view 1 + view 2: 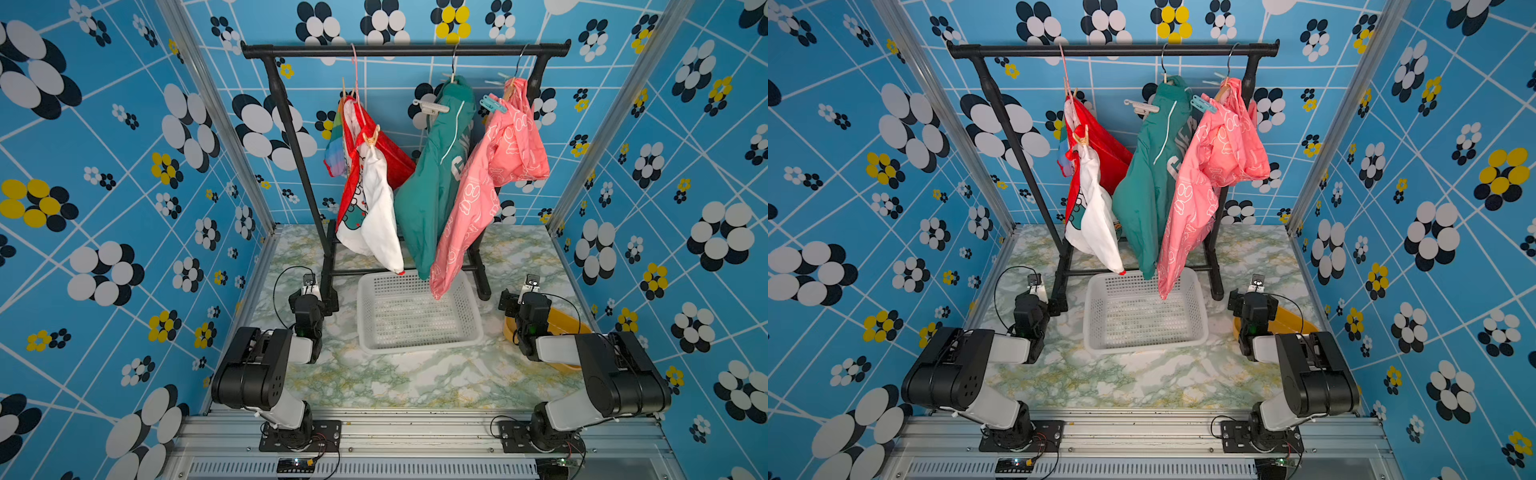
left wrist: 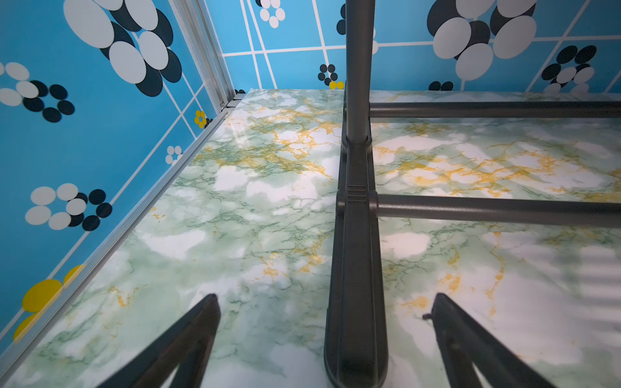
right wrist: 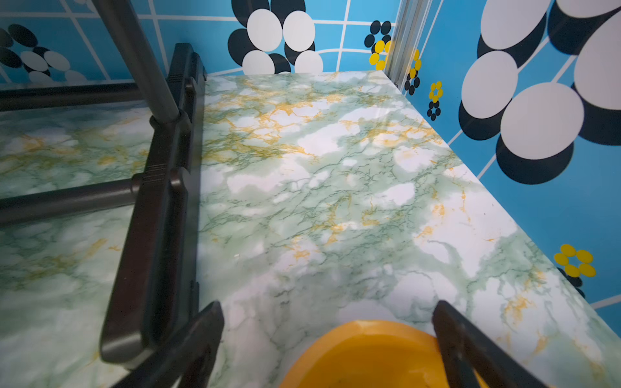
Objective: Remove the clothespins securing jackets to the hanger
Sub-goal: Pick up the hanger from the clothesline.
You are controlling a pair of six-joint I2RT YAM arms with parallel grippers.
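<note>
Both arms sit low over the marbled worktop [image 1: 415,382], jaws spread wide and empty: left tool [image 2: 324,297] over the rack's foot [image 2: 356,268], right tool [image 3: 327,304] above a yellow bowl [image 3: 369,356]. Between them lies a white basket [image 1: 419,346]. Beyond, on the black rack [image 1: 399,50], a tan clothespin [image 1: 371,137] grips the red jacket [image 1: 398,166], a whitish clothespin [image 1: 432,107] the green jacket [image 1: 432,178], a teal clothespin [image 1: 493,104] the pink jacket [image 1: 511,153].

Tool [image 2: 325,298] gapes wide above marbled table [image 2: 235,208]; rack foot [image 2: 356,255] seemingly between.
</note>
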